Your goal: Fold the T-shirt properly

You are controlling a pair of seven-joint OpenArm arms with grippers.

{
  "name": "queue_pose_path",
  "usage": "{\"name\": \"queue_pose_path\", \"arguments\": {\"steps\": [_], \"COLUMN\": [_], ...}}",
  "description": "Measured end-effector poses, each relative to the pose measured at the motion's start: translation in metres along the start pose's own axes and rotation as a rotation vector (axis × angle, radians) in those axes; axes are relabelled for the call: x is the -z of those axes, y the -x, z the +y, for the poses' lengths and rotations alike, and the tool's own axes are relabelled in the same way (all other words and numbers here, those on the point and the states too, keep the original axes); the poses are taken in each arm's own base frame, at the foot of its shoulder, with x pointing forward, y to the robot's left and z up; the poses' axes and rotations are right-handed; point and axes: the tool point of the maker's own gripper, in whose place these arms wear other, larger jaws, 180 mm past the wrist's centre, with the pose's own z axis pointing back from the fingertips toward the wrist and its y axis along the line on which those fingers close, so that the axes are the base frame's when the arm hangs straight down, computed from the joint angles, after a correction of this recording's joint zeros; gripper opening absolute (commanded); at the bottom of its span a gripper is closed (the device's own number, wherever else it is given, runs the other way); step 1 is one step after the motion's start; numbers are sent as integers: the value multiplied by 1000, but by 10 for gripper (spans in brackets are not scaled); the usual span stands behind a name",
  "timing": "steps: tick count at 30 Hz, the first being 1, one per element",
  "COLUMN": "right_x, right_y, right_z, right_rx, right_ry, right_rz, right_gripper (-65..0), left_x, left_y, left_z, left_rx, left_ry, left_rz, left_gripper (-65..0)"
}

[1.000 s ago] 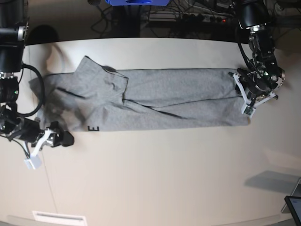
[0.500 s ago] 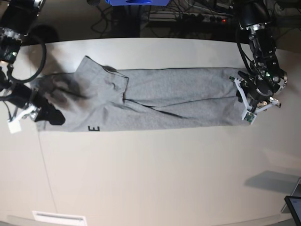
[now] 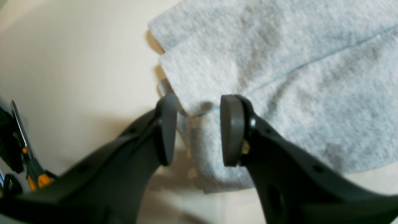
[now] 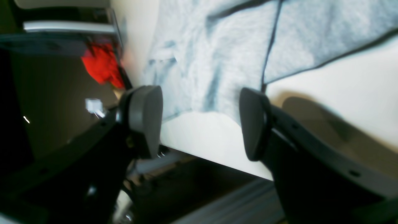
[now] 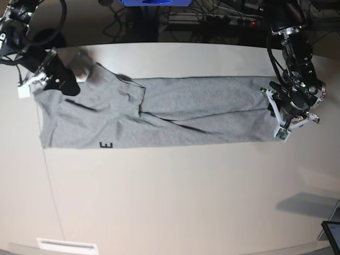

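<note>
The light grey T-shirt (image 5: 186,111) lies folded into a long band across the table, with a black letter (image 5: 105,144) showing at its near left edge. My left gripper (image 5: 282,116) stands at the band's right end. In the left wrist view that gripper (image 3: 196,129) is open, its jaws well above a hem corner of the T-shirt (image 3: 279,62) without pinching it. My right gripper (image 5: 69,86) hovers over the far left corner. In the right wrist view it (image 4: 200,121) is open and empty above the T-shirt (image 4: 217,46), close to the table edge.
A blue object (image 5: 149,2) and a power strip with cables (image 5: 228,21) sit behind the table. A dark screen corner (image 5: 332,234) is at the near right. Off the table edge there is something red (image 4: 102,65). An orange-handled tool (image 3: 31,168) lies beside the left arm.
My right arm has swung from the table's near left up to the shirt's far left corner. The left gripper has shifted slightly along the shirt's right end. Both jaws keep the same width.
</note>
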Motion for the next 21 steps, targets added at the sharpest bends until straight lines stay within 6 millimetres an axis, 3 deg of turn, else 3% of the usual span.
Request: {"name": "queue_pose_path", "arguments": {"steps": [3, 7, 11, 21], "right_x": [-1, 4, 2, 11], "right_y": [22, 20, 35, 47], "right_z": [-12, -10, -33, -45], "right_rx": [63, 70, 68, 63], "right_ry": [26, 19, 128, 120], "right_rz": [44, 23, 54, 72], "right_gripper": [-277, -277, -277, -277], "left_x": [0, 0, 0, 0], "left_y": [0, 0, 1, 1], "left_z": [0, 0, 0, 0], "left_rx": [0, 0, 0, -1], "left_ry": [0, 0, -1, 0], "left_rz": [-1, -1, 1, -1], "left_gripper": [-415, -415, -415, -415]}}
